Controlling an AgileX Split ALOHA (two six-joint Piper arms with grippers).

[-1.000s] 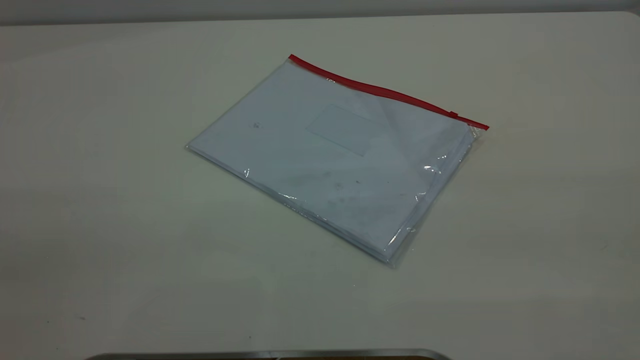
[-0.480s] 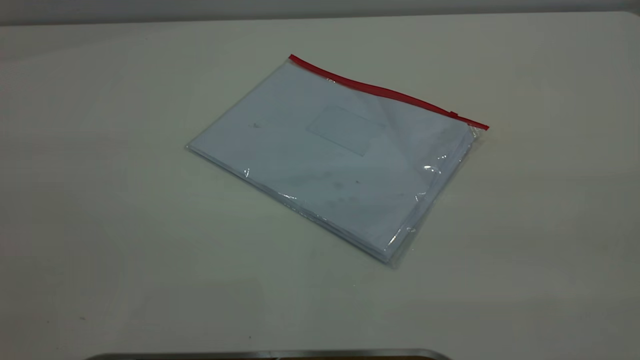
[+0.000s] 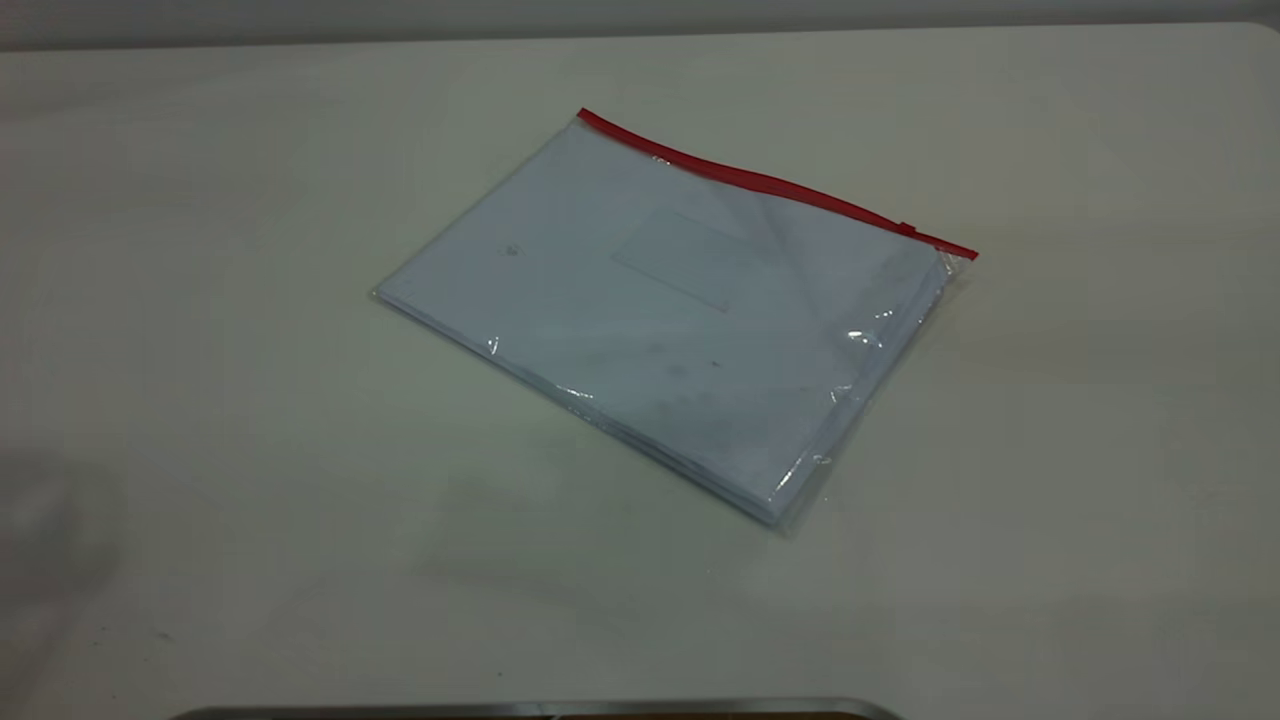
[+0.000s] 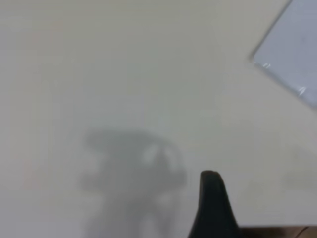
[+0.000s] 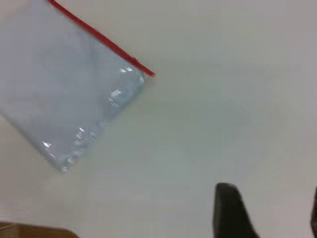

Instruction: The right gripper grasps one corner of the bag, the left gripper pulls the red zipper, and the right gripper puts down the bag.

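Bag: the bag [image 3: 680, 310] lies flat on the table [image 3: 200, 300], near the middle, turned at an angle, nothing touching it.
Contents: white papers [image 3: 600, 330] inside, and a faint label patch [image 3: 688, 258] showing through the clear plastic.
Red zipper: the red zipper [image 3: 770, 183] runs along the far long edge; its small slider tab [image 3: 906, 229] sits close to the right end of the strip.
Corner of the bag: the corner of the bag [image 3: 962, 256] where the red strip ends points toward the right side of the table, lying down, ungrasped. The right wrist view catches the same corner [image 5: 146, 75] well off from the fingers.
Left gripper: the left gripper [image 4: 213, 208] hangs over bare table, well apart from the bag's near-left corner [image 4: 292, 54]; only one dark finger [image 4: 212, 198] is in sight, but the jaws are wide open. Its shadow [image 4: 133, 173] falls on the tabletop just beside it.
Right gripper: the right gripper [image 5: 270, 210] is above bare table too, jaws spread apart and empty, one finger [image 5: 230, 208] plain to see and the other just clipping the picture's edge.
Exterior view: neither arm shows there, only a faint shadow [image 3: 40, 540] at the left edge of the table.
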